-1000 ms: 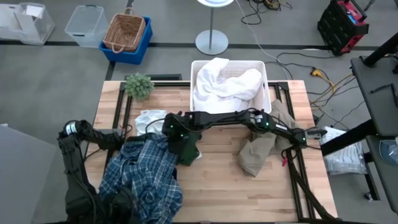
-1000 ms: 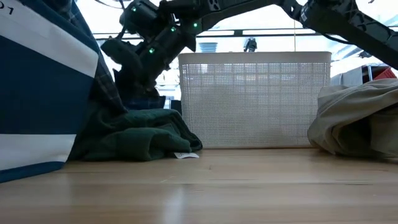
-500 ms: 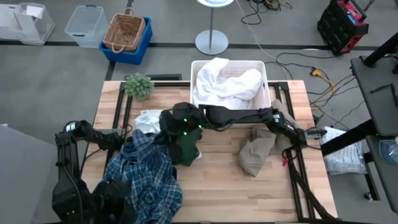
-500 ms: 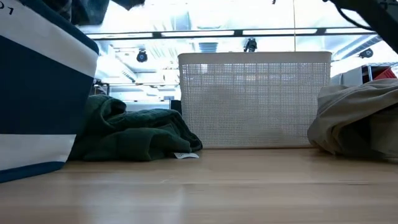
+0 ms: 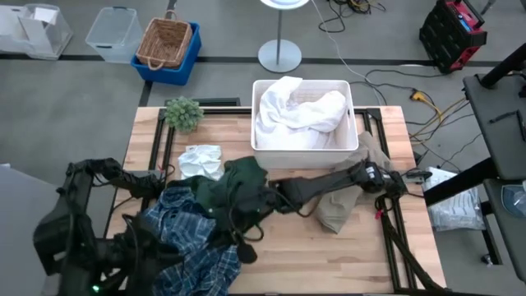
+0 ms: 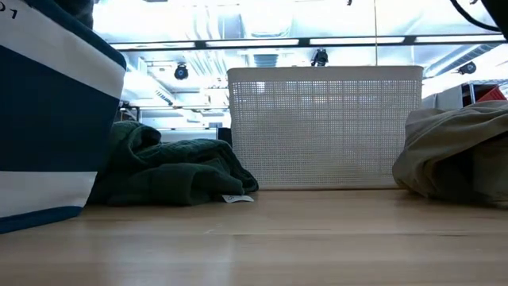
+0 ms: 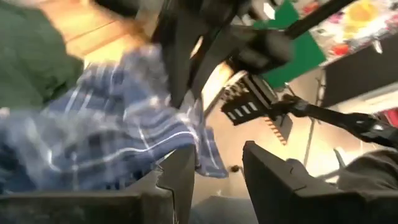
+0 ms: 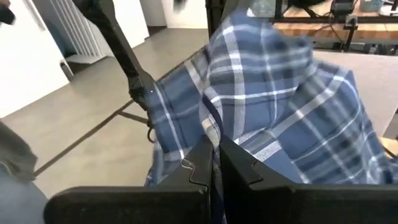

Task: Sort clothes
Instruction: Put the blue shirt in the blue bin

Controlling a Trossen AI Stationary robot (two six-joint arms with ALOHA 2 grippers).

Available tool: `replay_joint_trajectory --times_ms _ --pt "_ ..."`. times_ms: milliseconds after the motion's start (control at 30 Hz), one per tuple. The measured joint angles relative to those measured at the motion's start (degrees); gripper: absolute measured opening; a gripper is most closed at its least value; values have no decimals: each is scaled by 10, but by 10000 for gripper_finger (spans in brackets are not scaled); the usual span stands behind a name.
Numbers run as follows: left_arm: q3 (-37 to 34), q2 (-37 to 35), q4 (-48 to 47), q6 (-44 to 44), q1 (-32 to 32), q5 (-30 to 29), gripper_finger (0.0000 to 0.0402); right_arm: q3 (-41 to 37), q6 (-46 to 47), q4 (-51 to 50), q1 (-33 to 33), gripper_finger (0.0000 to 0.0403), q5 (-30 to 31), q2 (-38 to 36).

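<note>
A blue-and-white plaid shirt (image 5: 185, 238) lies bunched at the table's near left. My right gripper (image 5: 240, 245) reaches across from the right and is shut on it; in the right wrist view (image 8: 216, 158) the plaid (image 8: 280, 106) fills the space past the fingers. My left gripper (image 7: 214, 177) is open at the shirt's left side, with the plaid (image 7: 106, 124) next to one finger. A dark green garment (image 5: 238, 187) lies bunched on the table beside the shirt. A small white cloth (image 5: 200, 159) and a khaki garment (image 5: 339, 205) lie on the table. My right gripper pinches a bunched fold of the plaid shirt (image 8: 214, 134) between its two fingers. The cloth spreads out past the fingertips. I cannot tell how many layers it has or how much of the shirt is off the table.
A white bin (image 5: 345, 140) holding white clothes stands at the far middle, with a small plant (image 5: 182, 113) at the far left. In the low view a navy-and-white fabric (image 6: 55, 119) stands close at the left, with the bin (image 6: 325, 127) behind.
My right gripper has risen from the dark green garment and gone toward the table's near edge, leaving the low view upward, with plaid cloth in its fingers. My left arm has risen. The green garment stays on the table.
</note>
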Motion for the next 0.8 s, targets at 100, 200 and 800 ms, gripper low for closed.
replay_joint_trajectory --times_ms 100,200,800 --pt "27 -2 0 65 6 -32 116 0 18 30 13 9 29 25" --pt "37 -4 0 131 13 -38 116 0 56 75 20 9 41 66" --pt "-290 0 26 62 16 250 116 3 298 33 16 48 27 166"
